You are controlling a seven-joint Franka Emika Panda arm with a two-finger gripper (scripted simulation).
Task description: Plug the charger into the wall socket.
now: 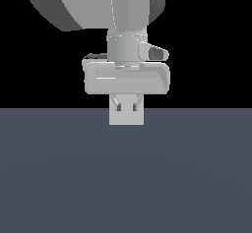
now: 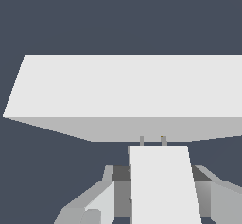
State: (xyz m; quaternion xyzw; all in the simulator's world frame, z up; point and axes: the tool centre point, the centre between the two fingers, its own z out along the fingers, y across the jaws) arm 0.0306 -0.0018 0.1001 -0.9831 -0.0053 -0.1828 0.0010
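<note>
Clamped in the grey two-fingered gripper (image 2: pixel 158 190), a small light-grey boxy charger (image 2: pixel 163 185) points lengthwise at the flat light-grey wall socket (image 2: pixel 127 95) directly ahead, prongs just short.

The arm (image 1: pixel 98 3) is plain matte grey and white all over, its big rounded link swelling out above a narrower pale cylindrical wrist collar. Just below that collar sits a wide, boxy, light-grey hand housing with softened corners, and a small capsule-shaped nub with a dark face juts from the collar's side. Beneath the housing, the gripper (image 1: pixel 126 107) shows two short grey fingers (image 1: pixel 118 107) with dark pads.
</note>
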